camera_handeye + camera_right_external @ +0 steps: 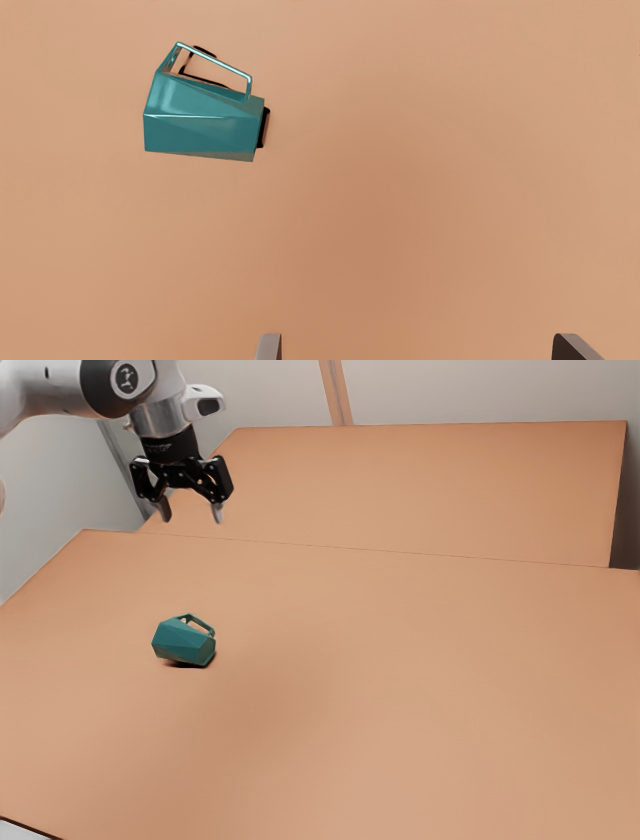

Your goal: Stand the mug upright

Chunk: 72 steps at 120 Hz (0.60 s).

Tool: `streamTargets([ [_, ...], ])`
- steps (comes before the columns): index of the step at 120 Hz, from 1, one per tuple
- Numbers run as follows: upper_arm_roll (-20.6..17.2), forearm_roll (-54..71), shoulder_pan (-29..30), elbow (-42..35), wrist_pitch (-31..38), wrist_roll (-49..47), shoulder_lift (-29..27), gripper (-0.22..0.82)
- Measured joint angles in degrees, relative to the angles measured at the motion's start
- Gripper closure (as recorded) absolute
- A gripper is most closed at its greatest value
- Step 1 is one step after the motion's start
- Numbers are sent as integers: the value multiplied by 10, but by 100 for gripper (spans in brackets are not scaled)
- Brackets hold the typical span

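One mug (184, 642), likely rigid, lies sideways at the exterior view's left; parted, empty jaws might straddle its body (202, 127).

Mug (184, 642) on table (400, 700), toward the exterior view's left.

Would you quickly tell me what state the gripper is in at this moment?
Gripper: open, fingers wide apart with nothing between them, above the table and clear of the teal mug lying on its side.
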Motion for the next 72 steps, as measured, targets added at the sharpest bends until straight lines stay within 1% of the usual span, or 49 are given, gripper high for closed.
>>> streamTargets([
  [37,4,0,5,3,-6,1,-1,2],
  [52,2,-1,33,-1,-11,5,-2,2],
  [72,4,-6,87,-3,-16,25,-2,2],
])
